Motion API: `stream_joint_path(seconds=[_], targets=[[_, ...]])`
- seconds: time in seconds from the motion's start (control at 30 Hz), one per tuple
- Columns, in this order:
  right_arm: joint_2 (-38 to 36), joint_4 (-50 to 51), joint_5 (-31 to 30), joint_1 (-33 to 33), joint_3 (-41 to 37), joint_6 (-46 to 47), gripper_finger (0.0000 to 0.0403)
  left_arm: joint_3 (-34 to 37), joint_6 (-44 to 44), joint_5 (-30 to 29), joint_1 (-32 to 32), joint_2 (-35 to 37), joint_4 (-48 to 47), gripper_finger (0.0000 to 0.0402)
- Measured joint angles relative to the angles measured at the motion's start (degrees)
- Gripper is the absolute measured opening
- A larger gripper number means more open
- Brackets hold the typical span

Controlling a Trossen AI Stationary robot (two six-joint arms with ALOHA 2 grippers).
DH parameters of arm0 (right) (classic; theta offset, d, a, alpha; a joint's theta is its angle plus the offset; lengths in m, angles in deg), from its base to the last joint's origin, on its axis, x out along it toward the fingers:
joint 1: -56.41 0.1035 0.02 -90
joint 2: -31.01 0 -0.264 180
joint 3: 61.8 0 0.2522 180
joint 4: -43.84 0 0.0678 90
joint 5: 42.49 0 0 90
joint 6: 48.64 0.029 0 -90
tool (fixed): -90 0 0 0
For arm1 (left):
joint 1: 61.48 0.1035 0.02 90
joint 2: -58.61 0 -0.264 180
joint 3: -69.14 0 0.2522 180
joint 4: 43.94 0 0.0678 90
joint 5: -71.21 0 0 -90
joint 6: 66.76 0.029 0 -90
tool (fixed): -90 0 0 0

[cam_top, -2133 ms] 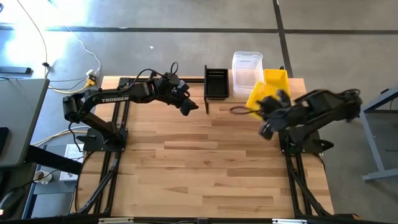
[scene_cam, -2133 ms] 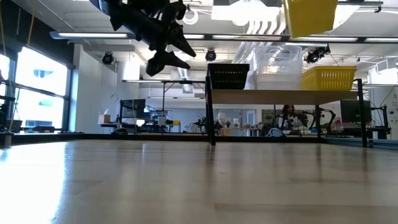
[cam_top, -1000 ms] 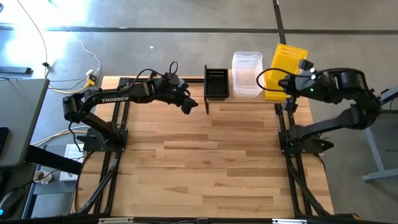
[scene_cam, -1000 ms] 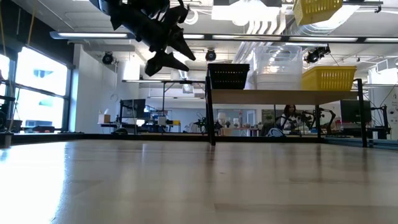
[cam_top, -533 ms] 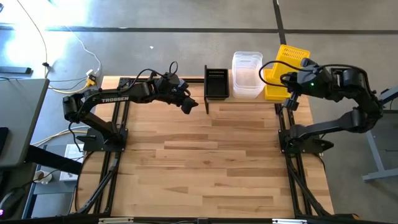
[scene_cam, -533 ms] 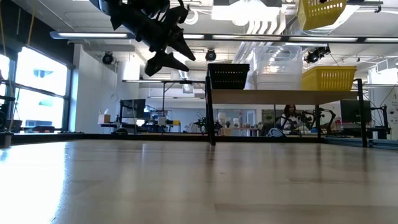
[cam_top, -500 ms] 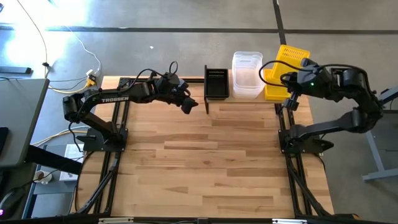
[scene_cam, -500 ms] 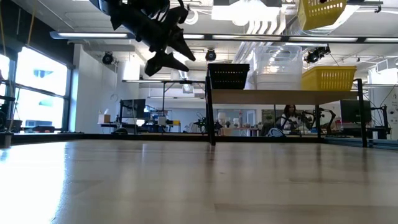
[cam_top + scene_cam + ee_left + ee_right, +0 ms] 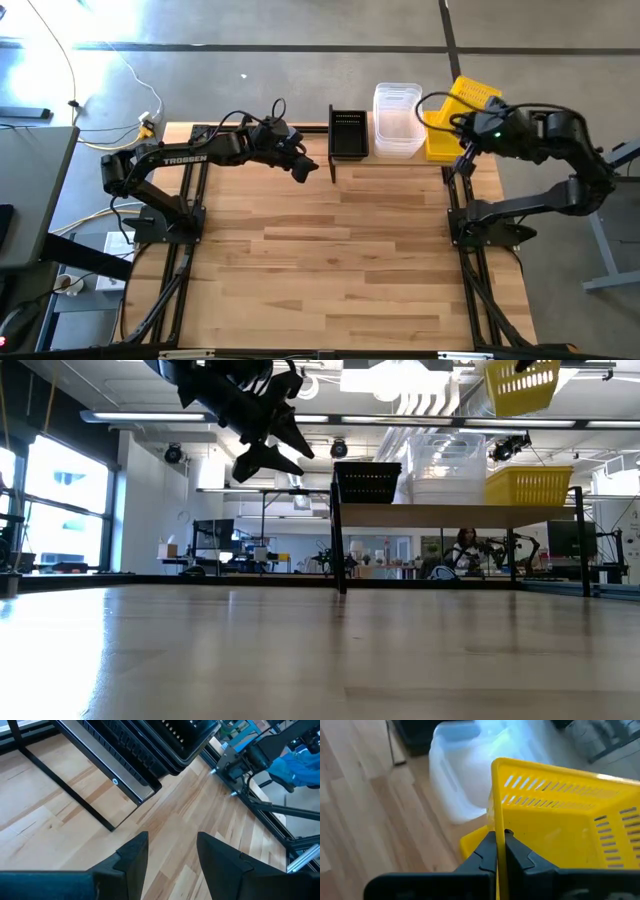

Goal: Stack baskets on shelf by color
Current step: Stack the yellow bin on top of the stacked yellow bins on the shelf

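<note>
My right gripper (image 9: pixel 499 851) is shut on a yellow mesh basket (image 9: pixel 470 94), held in the air over the shelf's right end; in the low view this basket (image 9: pixel 520 385) hangs tilted near the picture's top. On the shelf plank (image 9: pixel 455 513) stand black baskets (image 9: pixel 348 133), clear tubs (image 9: pixel 397 120) and yellow baskets (image 9: pixel 438 143), resting on their bottoms. My left gripper (image 9: pixel 305 168) hovers open above the table, just left of and in front of the shelf, and touches nothing; its wrist view shows the black baskets (image 9: pixel 175 740). My right gripper pinches one side wall of the yellow basket at its rim (image 9: pixel 498 822), one finger (image 9: pixel 486 851) outside the basket and one (image 9: pixel 519 854) inside. The fingers come slanting from the table's near right. The basket is lifted clear and tilted above the shelf's yellow baskets (image 9: pixel 474 842).
The shelf's black frame legs (image 9: pixel 75 795) stand on the table near its far edge. The wide wooden tabletop (image 9: pixel 340 260) lies bare in front of the shelf. The clear tubs (image 9: pixel 462 775) stand right beside the held basket. Beyond the table the room shows desks and equipment.
My right gripper has carried the yellow basket from in front of the shelf up and toward the far edge, over the yellow baskets. In the last second the basket has come down slightly and tipped more. My left arm has kept still.
</note>
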Motion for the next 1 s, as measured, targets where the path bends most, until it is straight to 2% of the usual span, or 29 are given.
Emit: stream_joint_path(seconds=[0.2,0.33,0.5,0.7,1.0], targets=[[-4.09,-5.36,0.93,0.04,-13.88,0.15,0.0000,0.00,-0.02,0.00,0.00,0.00,0.00,0.0158],[-6.46,-10.44,1.43,0.02,-18.57,-6.02,0.0000,0.00,-0.06,0.00,0.02,0.00,0.00,0.0158],[-8.91,-9.95,1.39,0.00,-19.26,-11.82,0.0000,0.00,-0.17,0.00,0.00,0.00,0.00,0.0158],[-11.88,-8.48,1.34,0.00,-19.26,-14.54,0.0000,0.00,-0.68,0.00,0.00,0.00,0.00,0.0158],[-11.43,-8.41,0.94,0.00,-19.26,-18.94,0.0000,0.00,-1.09,-0.08,0.02,0.00,0.00,0.0158]])
